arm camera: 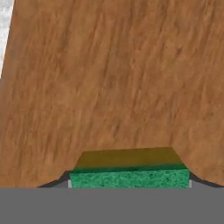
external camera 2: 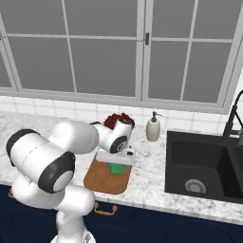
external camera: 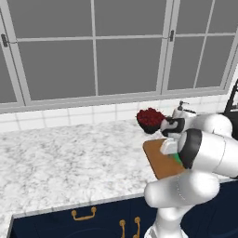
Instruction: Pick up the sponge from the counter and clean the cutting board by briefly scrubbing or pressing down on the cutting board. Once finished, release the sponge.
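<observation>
Gripped narrowly between the tool's [external camera 2: 118, 163] jaws, the sponge [arm camera: 129, 173] sits low over the cutting board [arm camera: 109, 78], toward its 12 o'clock end, apparently so it can press straight down. Around the board, the marbled table [external camera: 60, 158] spreads.

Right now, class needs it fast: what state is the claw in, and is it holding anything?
Claw: closed on the sponge, held over the cutting board.

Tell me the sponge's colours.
Green top over a yellowish-tan layer on the sponge; clearest in the hand view.
</observation>
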Available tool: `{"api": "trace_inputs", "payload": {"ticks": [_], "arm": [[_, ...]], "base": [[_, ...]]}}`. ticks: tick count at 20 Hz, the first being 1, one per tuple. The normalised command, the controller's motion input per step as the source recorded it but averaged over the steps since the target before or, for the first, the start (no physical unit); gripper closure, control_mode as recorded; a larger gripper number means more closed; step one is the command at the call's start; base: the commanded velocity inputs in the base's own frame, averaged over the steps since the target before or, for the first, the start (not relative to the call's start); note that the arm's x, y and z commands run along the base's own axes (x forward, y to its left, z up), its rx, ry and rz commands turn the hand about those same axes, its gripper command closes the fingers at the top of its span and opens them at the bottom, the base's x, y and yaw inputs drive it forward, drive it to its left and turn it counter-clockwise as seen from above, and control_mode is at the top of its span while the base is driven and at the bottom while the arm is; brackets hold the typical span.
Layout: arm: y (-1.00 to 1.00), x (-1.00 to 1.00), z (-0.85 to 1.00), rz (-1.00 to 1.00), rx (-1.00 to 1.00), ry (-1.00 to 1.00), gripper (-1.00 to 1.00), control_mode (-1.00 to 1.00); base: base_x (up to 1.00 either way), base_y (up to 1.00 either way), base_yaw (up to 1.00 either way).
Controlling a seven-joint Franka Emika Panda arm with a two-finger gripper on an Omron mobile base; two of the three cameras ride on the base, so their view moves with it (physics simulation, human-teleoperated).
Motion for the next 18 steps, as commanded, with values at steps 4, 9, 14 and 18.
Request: {"api": "trace_inputs", "payload": {"ticks": [4, 9, 14, 18], "arm": [[0.69, -0.21, -0.01, -0.03, 0.0, 0.0, 1.0, -1.0], [0.6, -0.23, -0.04, 0.0, -0.01, 0.0, 1.0, -1.0], [0.46, -0.17, -0.12, 0.0, -0.04, 0.01, 1.0, -1.0], [0.11, -0.54, -0.17, 0.03, 0.0, 0.0, 1.0, -1.0]], "base": [[0.0, 0.0, 0.0], [0.0, 0.0, 0.0], [0.0, 0.0, 0.0], [0.0, 0.0, 0.0]]}}
